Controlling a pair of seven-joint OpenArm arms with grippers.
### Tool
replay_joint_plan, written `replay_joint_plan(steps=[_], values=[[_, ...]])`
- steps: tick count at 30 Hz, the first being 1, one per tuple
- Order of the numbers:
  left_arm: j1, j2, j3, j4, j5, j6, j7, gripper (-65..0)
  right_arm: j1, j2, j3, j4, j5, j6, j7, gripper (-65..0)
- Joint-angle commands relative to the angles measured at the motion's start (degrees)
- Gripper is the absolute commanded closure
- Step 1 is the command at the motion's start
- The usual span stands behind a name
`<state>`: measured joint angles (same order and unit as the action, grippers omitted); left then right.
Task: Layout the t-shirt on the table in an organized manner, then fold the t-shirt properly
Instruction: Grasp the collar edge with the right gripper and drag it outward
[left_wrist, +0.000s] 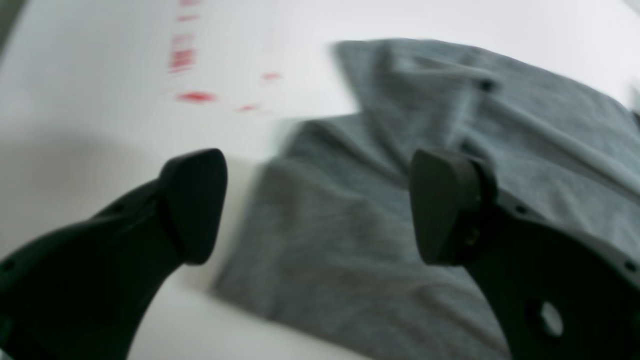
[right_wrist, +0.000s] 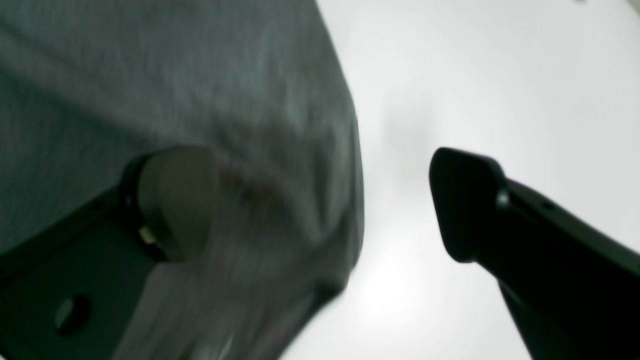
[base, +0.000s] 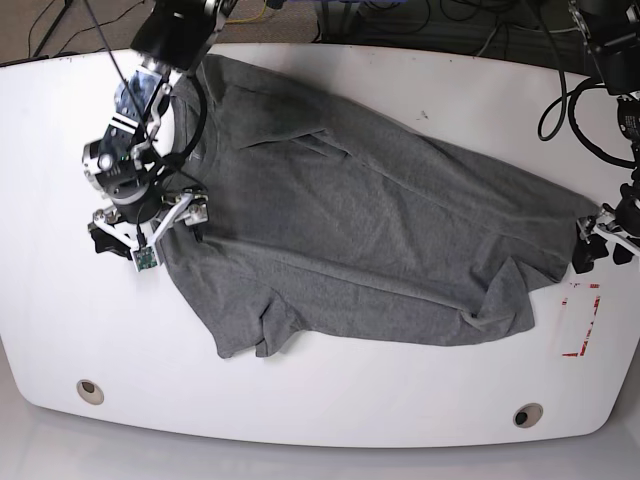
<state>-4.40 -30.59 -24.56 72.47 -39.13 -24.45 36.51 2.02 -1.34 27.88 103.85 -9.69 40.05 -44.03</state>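
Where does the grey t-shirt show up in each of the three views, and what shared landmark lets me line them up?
Left wrist: the t-shirt fills the centre and right, behind the open left gripper.
Right wrist: it covers the left half, its edge between the fingers of the open right gripper.
Base: it lies spread diagonally across the middle.
Shared landmark: the white table, seen in all three.

The t-shirt (base: 360, 230) is a dark heather grey, kinda flecked all over with lighter fibres, no print showing. The table (base: 330, 400) is glossy white with a few small red tape marks (base: 581, 320) near one edge. Both grippers' fingers (left_wrist: 192, 205) are plain matte black.
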Motion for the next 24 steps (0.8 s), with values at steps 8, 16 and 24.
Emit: replay_joint_plan(steps=[8, 16, 24], values=[[1.5, -1.5, -6.3, 0.6, -0.8, -0.6, -1.7, -52.8, -12.1, -7.1, 0.6, 12.9, 1.0, -0.1, -3.6, -65.0], [1.3, -1.6, -6.3, 0.9, 2.9, -0.6, -1.7, -52.8, -19.9, -7.7, 3.7, 12.6, 6.0, -0.1, -3.5, -65.0], [-1.0, -1.5, -6.0, 1.0, 5.7, -0.6, -1.7, -52.8, -25.5, -7.7, 6.6, 12.6, 14.0, -0.1, -3.7, -65.0]])
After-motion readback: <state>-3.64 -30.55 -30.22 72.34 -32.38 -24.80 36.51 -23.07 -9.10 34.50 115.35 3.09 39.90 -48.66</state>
